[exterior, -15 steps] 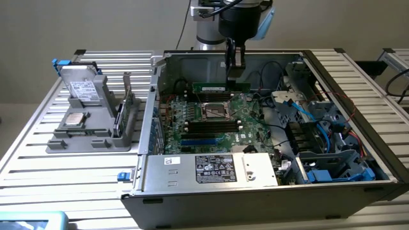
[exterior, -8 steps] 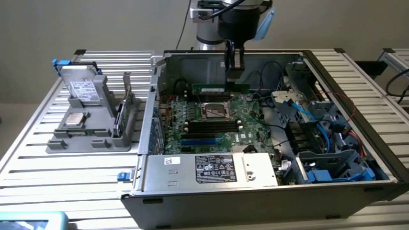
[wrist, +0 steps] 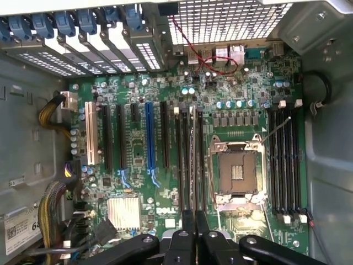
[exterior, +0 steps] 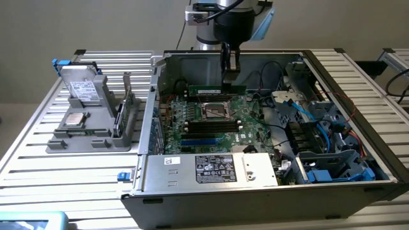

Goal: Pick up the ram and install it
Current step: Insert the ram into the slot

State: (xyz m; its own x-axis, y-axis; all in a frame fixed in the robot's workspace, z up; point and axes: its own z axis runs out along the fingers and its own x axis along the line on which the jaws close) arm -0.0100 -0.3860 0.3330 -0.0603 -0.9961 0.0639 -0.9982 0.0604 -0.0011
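Observation:
The ram [exterior: 206, 89], a slim green stick, hangs level inside the open computer case [exterior: 147, 143] with my gripper [exterior: 228, 82] shut on its top edge. It sits several centimetres above the motherboard [exterior: 246, 122], on the near side of the CPU socket [exterior: 215, 111]. In the wrist view the ram [wrist: 192, 165] appears edge-on as a thin dark strip running out from between the fingertips [wrist: 182, 234] of my gripper [wrist: 193, 223]. It lines up over the black memory slots [wrist: 181, 160] beside the CPU socket [wrist: 237, 171]. It does not touch a slot.
A grey parts holder [exterior: 89, 132] at the exterior view's left carries a drive, a chip and an upright green card [exterior: 128, 108]. Case walls, blue and black cables [exterior: 300, 115] and the power supply [exterior: 214, 167] ring the board. More memory slots [wrist: 284, 160] and a blue slot [wrist: 149, 138] lie nearby.

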